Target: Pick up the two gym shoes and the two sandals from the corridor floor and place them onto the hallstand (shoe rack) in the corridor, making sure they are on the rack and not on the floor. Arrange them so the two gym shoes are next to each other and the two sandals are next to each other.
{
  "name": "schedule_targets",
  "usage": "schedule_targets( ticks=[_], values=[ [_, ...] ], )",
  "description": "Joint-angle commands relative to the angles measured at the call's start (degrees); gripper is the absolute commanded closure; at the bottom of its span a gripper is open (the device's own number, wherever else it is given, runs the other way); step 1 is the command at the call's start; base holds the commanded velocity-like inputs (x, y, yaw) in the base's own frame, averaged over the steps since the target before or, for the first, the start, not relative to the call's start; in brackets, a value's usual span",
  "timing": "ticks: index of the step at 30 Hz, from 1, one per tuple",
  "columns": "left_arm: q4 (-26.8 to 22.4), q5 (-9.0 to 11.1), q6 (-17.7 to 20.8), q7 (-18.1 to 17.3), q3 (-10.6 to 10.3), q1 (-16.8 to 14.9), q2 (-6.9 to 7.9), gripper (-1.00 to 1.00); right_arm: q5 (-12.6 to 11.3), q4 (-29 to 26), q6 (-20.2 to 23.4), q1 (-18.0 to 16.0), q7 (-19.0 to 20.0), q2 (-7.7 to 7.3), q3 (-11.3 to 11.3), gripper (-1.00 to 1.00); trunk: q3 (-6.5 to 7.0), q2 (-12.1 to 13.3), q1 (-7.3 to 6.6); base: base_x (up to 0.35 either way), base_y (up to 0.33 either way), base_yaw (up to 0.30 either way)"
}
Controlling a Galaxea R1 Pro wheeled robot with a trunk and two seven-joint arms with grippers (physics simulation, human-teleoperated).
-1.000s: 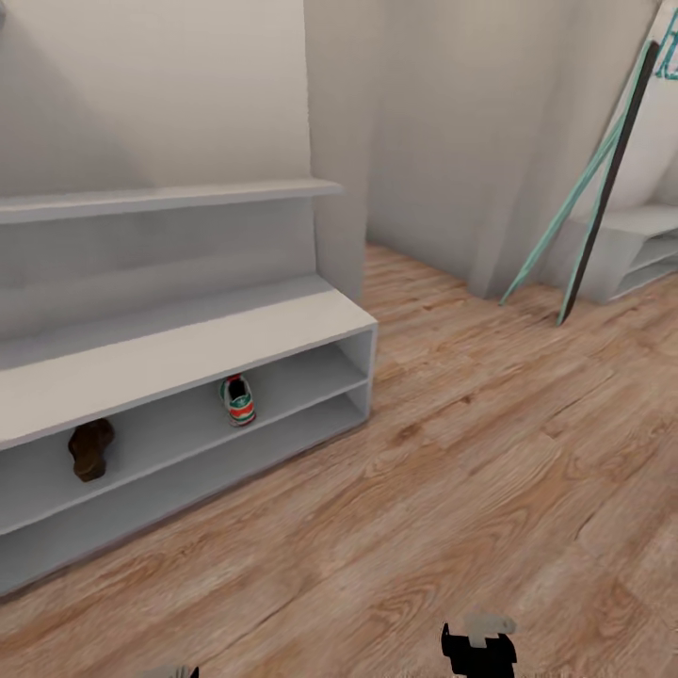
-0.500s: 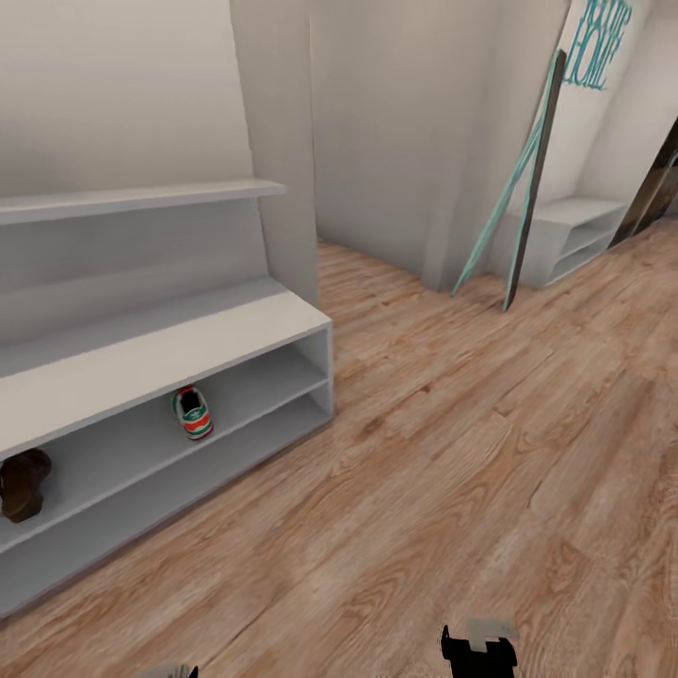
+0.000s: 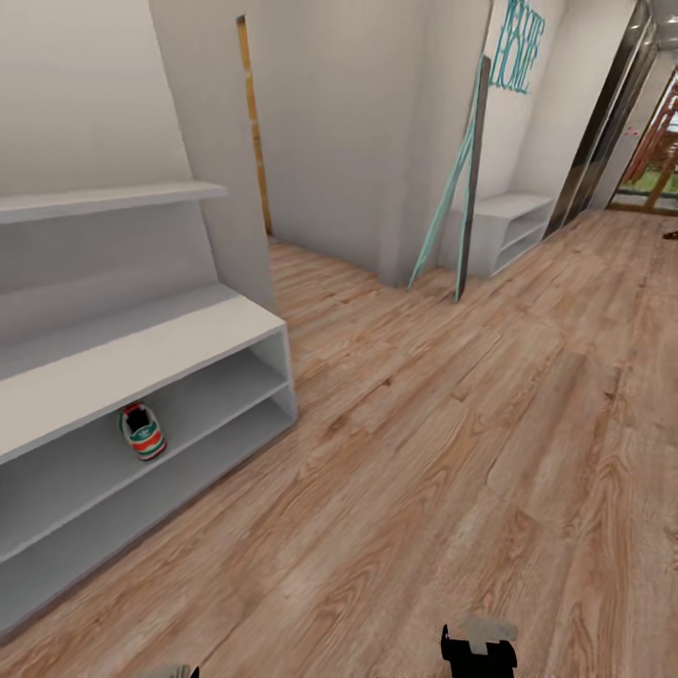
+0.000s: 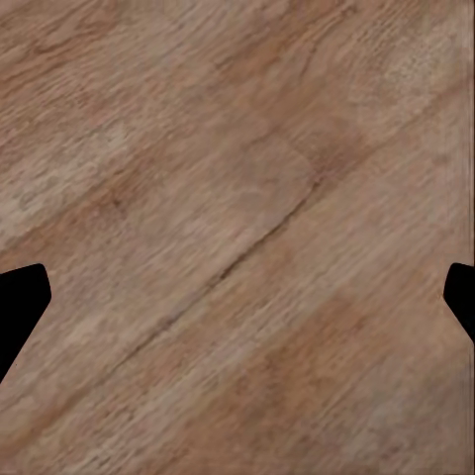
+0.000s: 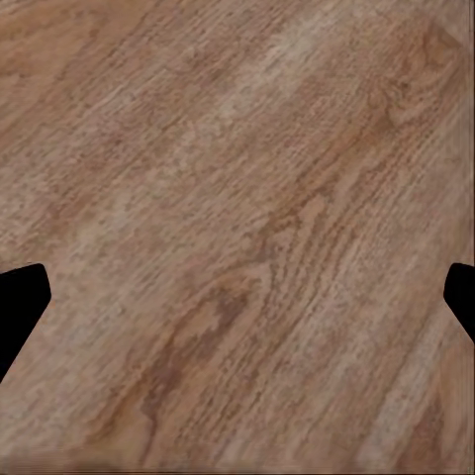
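one gym shoe (image 3: 142, 431) standing on the upper open shelf of the shoe rack (image 3: 141, 353), under the worktop, heel side toward the room. placed near the middle of the visible shelf span, probably to leave free space beside it for its pair. no second gym shoe and no sandal to be made out on the visible floor (image 3: 452, 443); only a small dark spot far down the corridor, too small to identify.

left end effector (image 4: 237, 307) spread wide, two dark finger tips at the picture edges, nothing between them, pointing down at bare wood planks. right end effector (image 5: 237, 307) also spread and empty, over the same kind of floor. both arms kept low and tucked, likely for travel and not for reaching.

probably on the way to search for the remaining shoes; task about partly done, judging from the shelf.
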Motion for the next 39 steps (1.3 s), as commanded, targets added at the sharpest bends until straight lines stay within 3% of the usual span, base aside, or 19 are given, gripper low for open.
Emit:
schedule_targets(
  ticks=[1,29,39],
  values=[
    [0.1,0.3,-0.1,-0.6,0.4,0.0,-0.01,-1.00,0.6,0.1,-0.1,0.0,-0.2,0.05,-0.5,-1.00,-0.04,0.0,-0.01,0.000,0.000,-0.300],
    [0.1,0.3,0.0,-0.5,0.4,0.0,0.05,-1.00,0.6,0.1,-0.2,0.0,-0.2,0.31,-0.5,-1.00,-0.04,0.0,-0.01,0.001,0.000,-0.300],
    [0.1,0.3,0.0,-0.5,0.4,0.0,0.01,-1.00,0.6,0.1,-0.2,0.0,-0.2,0.30,-0.5,-1.00,-0.04,0.0,-0.01,0.228,0.000,-0.300]
  ],
)
